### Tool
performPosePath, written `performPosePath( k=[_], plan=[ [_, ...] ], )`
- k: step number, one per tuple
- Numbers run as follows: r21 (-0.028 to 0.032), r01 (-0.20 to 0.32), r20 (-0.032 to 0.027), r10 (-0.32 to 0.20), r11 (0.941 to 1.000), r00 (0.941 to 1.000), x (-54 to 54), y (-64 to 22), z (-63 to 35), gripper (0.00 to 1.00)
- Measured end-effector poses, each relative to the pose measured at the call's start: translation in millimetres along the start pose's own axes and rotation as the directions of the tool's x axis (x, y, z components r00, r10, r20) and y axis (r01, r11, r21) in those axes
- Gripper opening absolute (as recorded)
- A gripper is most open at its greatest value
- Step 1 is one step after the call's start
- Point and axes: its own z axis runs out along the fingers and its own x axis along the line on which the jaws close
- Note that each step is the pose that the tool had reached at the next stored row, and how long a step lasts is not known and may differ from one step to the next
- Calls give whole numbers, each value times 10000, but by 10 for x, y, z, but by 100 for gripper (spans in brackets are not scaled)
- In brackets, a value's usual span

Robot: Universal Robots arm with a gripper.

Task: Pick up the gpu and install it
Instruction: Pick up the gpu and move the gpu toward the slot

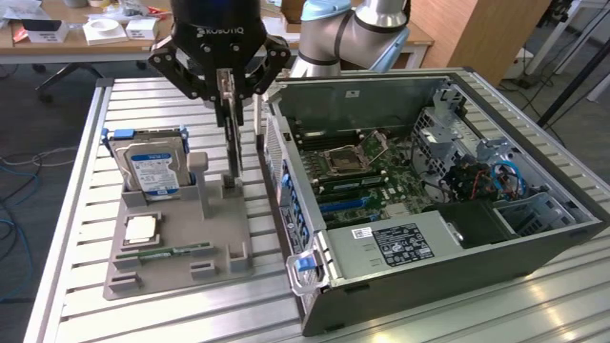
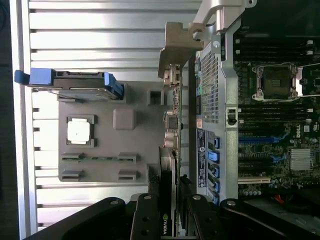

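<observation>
1. One thin black card, the gpu (image 1: 233,136), stands on edge in the upper centre of the exterior view. It is between the hard drive (image 1: 153,168) on the exterior view's left and the open computer case (image 1: 458,279) on the exterior view's right.
2. Your gripper (image 1: 228,89) is clamped on the gpu's upper edge, with the black fingers pinching its two flat faces. In the wrist view the gpu (image 2: 169,150) runs out from between the fingers of the gripper (image 2: 170,200), with a green logo close to the grip.
3. The card's lower end is in the air above the grey holder tray (image 1: 143,275). It is clear of the tray, not seated in it.
4. The pale metal bracket (image 2: 177,45) sits at one end of the card, just beside the case's outer wall.
5. Judge the gpu as light and stiff, but fragile. It is a circuit board with a black cooler cover on one face, so squeezing hard or knocking it on the case wall could damage parts or traces.
6. Its faces look flat and smooth, so a narrow pinch may let the card pivot or slide.
7. A hold on the plain upper edge seems the sound one, away from the bracket and the opposite edge. That is where your fingers sit now.
8. The motherboard (image 1: 372,171) lies exposed inside the case, right of centre in the exterior view. The gpu is outside the case and not yet installed.
</observation>
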Motion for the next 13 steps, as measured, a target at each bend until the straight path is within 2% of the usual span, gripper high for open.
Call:
performPosePath(
  k=[5,13],
  plan=[
    [-6,1,20,-1,10000,10000,-2,3,-60,26],
    [-4,1,18,-1,10000,10000,-2,3,-69,26]
  ],
)
